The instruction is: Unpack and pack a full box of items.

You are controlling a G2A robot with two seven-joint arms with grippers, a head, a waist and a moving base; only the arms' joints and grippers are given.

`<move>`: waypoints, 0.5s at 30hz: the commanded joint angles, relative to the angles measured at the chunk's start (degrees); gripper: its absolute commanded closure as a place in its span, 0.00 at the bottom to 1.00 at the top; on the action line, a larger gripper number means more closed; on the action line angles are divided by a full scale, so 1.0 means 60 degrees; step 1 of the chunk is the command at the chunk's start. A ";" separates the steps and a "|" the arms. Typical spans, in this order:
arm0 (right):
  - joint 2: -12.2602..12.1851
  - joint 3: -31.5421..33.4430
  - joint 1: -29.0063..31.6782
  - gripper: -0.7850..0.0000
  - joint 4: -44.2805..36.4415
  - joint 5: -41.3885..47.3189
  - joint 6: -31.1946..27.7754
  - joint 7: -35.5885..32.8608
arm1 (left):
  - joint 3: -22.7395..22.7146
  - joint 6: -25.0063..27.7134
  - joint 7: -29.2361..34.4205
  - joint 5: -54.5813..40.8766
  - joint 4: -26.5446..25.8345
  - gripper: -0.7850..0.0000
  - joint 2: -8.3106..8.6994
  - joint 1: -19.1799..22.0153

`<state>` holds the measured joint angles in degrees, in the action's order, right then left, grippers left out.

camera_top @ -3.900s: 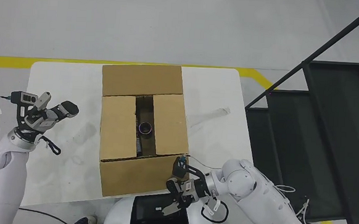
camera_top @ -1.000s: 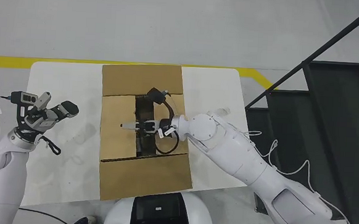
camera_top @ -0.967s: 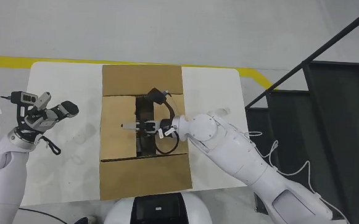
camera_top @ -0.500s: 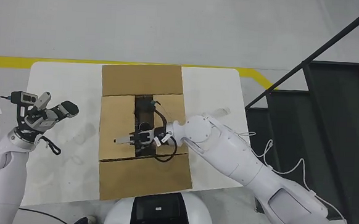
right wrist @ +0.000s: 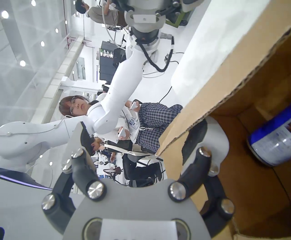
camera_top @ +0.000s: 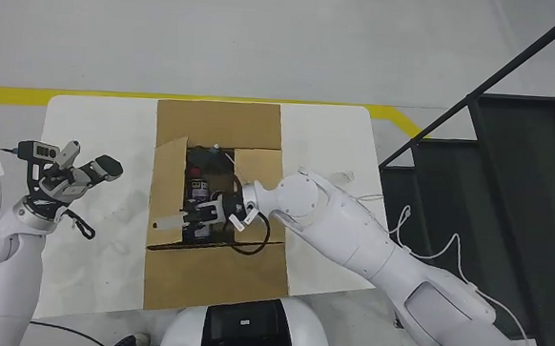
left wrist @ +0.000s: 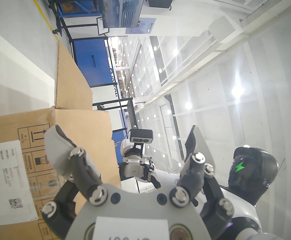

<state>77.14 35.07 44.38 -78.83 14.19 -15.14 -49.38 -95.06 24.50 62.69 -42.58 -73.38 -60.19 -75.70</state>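
A cardboard box [camera_top: 221, 125] stands mid-table with its far and near flaps laid outward. Its left flap [camera_top: 168, 187] is tipped up on edge, while the right flap [camera_top: 261, 168] still lies flat. My right gripper [camera_top: 172, 222] is open at that raised flap; its cardboard edge [right wrist: 179, 127] runs between the fingers [right wrist: 205, 134], one inside the box and one outside. Dark items [camera_top: 203, 181] and a blue-labelled can [right wrist: 270, 145] lie inside. My left gripper [camera_top: 82, 174] is open and holds nothing, left of the box [left wrist: 68, 127] and above the table.
The white table [camera_top: 91, 257] has bare strips left and right of the box. Black metal stairs [camera_top: 488, 167] stand past the table's right edge. A yellow floor line [camera_top: 72, 96] runs behind the table.
My right gripper has swung from the box's middle gap toward the left, and the left flap has risen from flat to upright, baring the items inside. The left arm has kept still.
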 commanded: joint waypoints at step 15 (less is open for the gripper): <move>0.1372 -0.1643 -0.1269 0.00 0.1397 0.0087 -0.1054 0.0244 | -0.1007 0.0503 -0.0045 -0.1309 -0.0990 0.00 0.0031 -0.0452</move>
<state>84.75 25.92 37.20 -71.32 14.83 -20.81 -47.84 -100.69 27.59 62.26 -49.98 -78.57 -60.02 -78.02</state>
